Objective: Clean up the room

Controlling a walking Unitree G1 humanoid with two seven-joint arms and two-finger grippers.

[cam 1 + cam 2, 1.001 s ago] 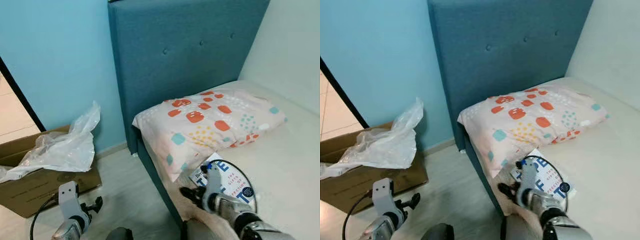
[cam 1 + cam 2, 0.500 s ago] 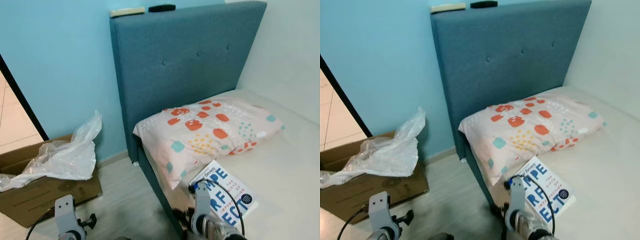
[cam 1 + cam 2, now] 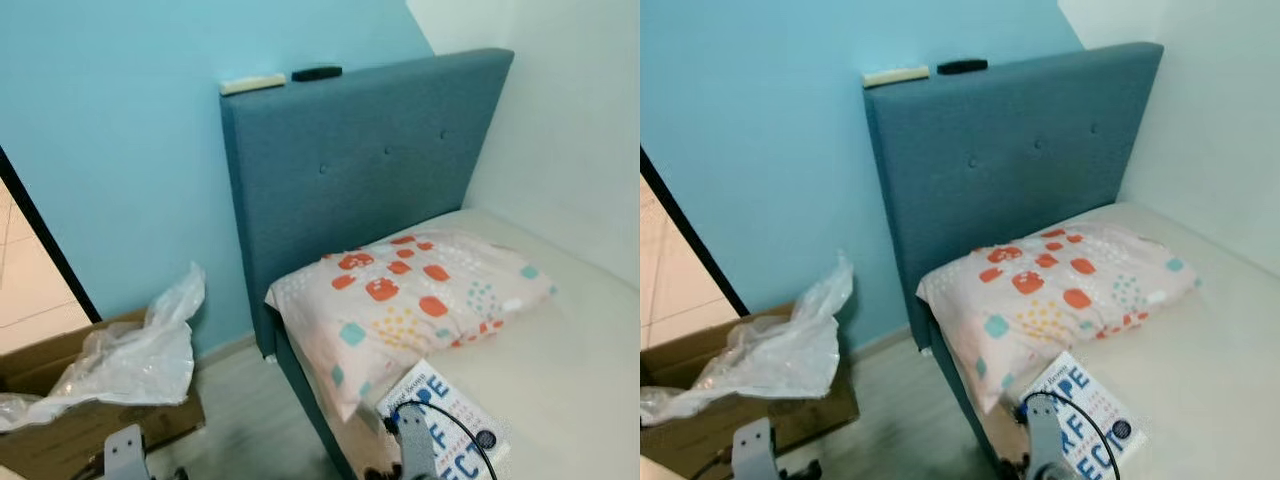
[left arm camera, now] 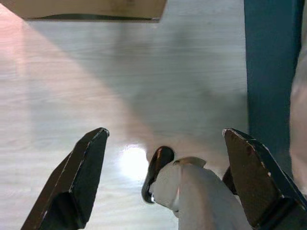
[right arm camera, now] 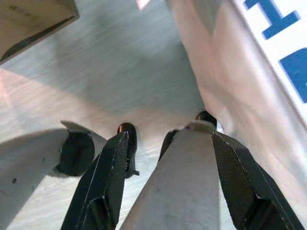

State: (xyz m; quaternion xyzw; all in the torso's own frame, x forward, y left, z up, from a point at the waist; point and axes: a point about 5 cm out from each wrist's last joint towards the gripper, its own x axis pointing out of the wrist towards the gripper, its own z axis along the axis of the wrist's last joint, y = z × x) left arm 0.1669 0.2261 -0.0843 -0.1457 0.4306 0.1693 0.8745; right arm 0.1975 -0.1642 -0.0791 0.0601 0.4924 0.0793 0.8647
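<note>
The book (image 3: 447, 428) cover shows large blue letters "PE" and "ECT".

Silver-grey wrist block of left arm (image 3: 124, 450) near the cardboard box (image 3: 60, 400); right arm (image 3: 418, 448) silver with looping black cable. Left gripper (image 4: 163, 182) and right gripper (image 5: 165, 182): long black tapered fingers, glossy, over silver-grey legs.

A white book (image 3: 447, 424) with large blue letters and a dark round sticker on its cover lies flat and face up on the cream mattress (image 3: 570, 340), near the bed's edge, just below the pillow (image 3: 410, 300). The pillow, white with orange, teal and yellow patches, lies against the blue headboard (image 3: 360, 170). A cardboard box (image 3: 700, 425) holding crumpled clear plastic (image 3: 780, 350) stands on the floor beside the bed.
</note>
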